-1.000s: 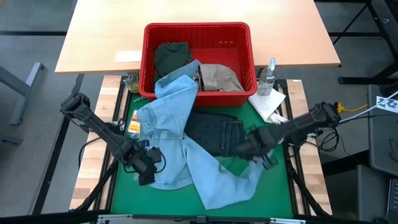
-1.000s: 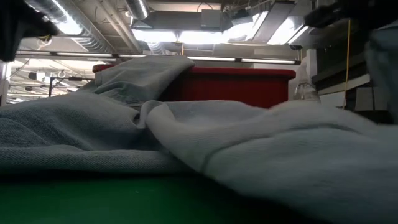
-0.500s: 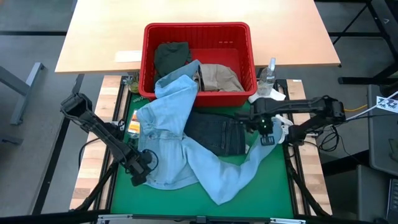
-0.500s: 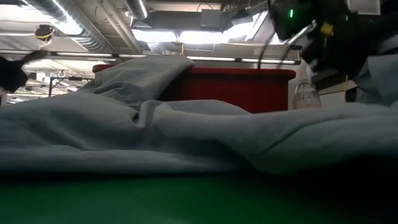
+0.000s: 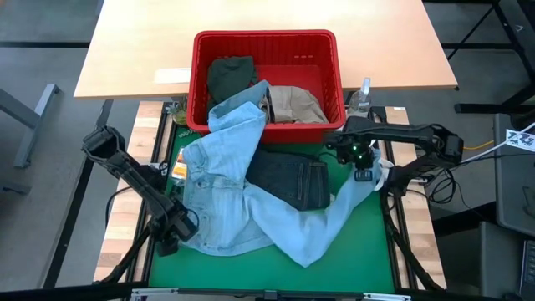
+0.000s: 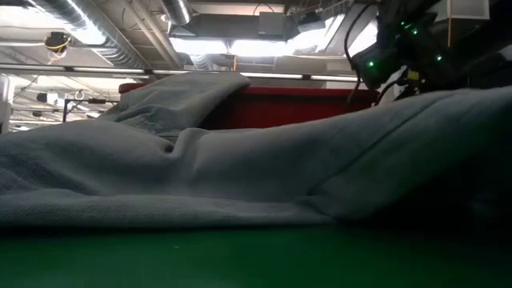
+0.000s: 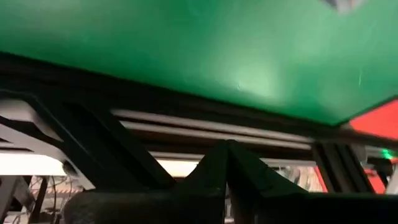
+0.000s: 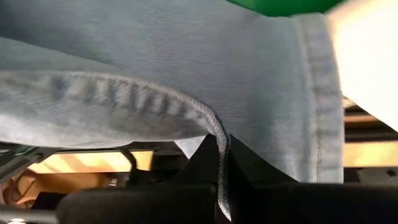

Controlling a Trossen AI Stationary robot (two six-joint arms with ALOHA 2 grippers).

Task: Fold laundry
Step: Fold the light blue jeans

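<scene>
we see the right gripper [image 5: 361, 164] at 3 o'clock on the green mat [image 5: 368, 242], pinched tight on a hem of the light blue denim [image 5: 226, 196], which sprawls from the red basket [image 5: 198, 84] over the dark jeans [image 5: 288, 180]. the left gripper [image 5: 167, 238], at 8 o'clock, is closed on nothing beside the denim's edge.

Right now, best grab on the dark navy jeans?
Take the dark navy jeans at their bare edge nearest the red basket, coming straight down. Light blue denim overlaps the left side and front edge, and the right gripper holds its hem alongside.
</scene>
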